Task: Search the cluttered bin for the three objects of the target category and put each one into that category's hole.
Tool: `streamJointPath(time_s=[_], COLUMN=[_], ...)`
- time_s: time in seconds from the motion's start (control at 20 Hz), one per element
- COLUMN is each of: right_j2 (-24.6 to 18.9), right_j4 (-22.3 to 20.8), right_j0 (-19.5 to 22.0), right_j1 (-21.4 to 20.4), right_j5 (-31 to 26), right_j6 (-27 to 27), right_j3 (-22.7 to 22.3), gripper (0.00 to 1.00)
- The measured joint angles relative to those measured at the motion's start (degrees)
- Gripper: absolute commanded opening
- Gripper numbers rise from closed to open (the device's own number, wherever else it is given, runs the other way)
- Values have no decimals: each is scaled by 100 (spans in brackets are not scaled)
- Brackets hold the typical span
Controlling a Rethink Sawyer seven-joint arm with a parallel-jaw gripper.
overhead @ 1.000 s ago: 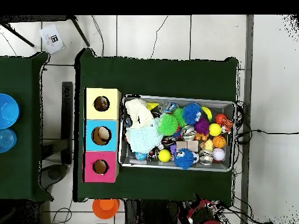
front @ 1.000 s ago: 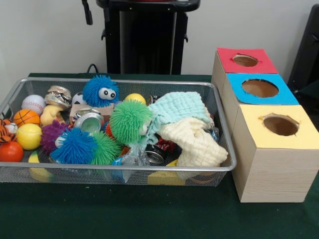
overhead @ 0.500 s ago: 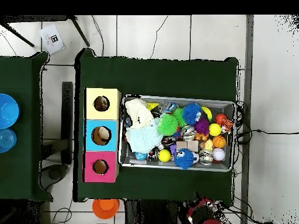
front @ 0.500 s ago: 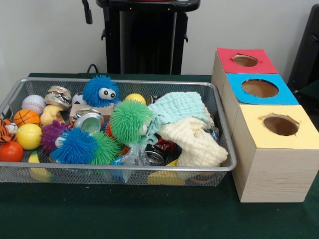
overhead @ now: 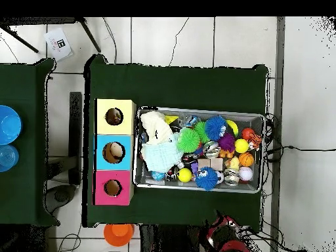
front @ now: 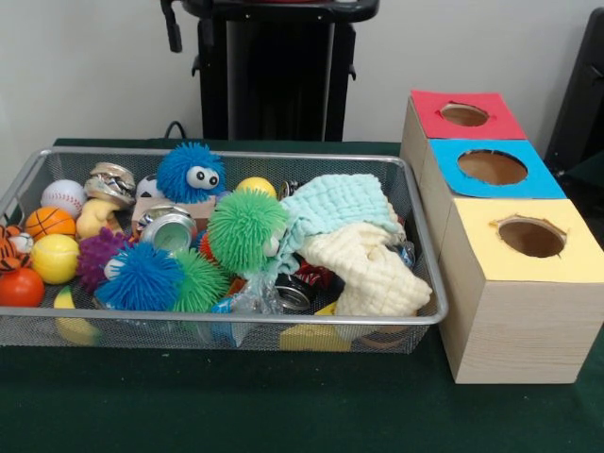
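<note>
The wire mesh bin (front: pixel 236 319) stands on the green table and is full of clutter. It also shows in the overhead view (overhead: pixel 197 189). It holds fuzzy balls, among them a blue one with eyes (front: pixel 191 172) and a green one (front: pixel 245 229). It also holds sport balls, crushed cans (front: pixel 168 229) and two cloths, pale blue (front: pixel 342 203) and cream (front: pixel 370 269). The blue-topped hole (front: pixel 492 167) is in the middle box of three, to the right of the bin; from overhead (overhead: pixel 113 152) something pale shows inside it. Only a dark part of my drawn-back gripper (front: pixel 172 26) hangs at the top edge.
A red-topped box (front: pixel 464 114) stands behind the blue one and a yellow-topped box (front: pixel 530 237) in front. The arm's red and black body (overhead: pixel 226 239) sits by the base. An orange object (overhead: pixel 119 233) lies off the table.
The dark part at the top edge of the front view has shifted slightly to the right. The arm by the base has moved a little. The bin's contents have not moved.
</note>
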State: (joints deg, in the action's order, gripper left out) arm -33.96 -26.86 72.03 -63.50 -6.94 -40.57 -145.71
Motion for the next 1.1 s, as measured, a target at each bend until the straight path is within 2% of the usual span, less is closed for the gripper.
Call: streamJointPath(time_s=[0.15, 0.45, 0.7, 0.85, 0.95, 1.05, 1.1], right_j2=[212, 787, 1077, 1105, 1124, 1125, 1132], right_j4=[-8, -73, -78, -79, -81, -81, -86], right_j0=[-313, -1133, -1550, -1614, -1672, -1689, -1719], right_j1=[225, 1071, 1822, 2019, 2204, 2270, 2364], right_j5=[-9, -190, -863, -1229, -1696, -1911, -2323], right_j6=[0, 0, 0, 0, 0, 0, 0], right_j3=[238, 1192, 2256, 2623, 3041, 3221, 3538], gripper=[100, 100, 100, 100, 100, 100, 100])
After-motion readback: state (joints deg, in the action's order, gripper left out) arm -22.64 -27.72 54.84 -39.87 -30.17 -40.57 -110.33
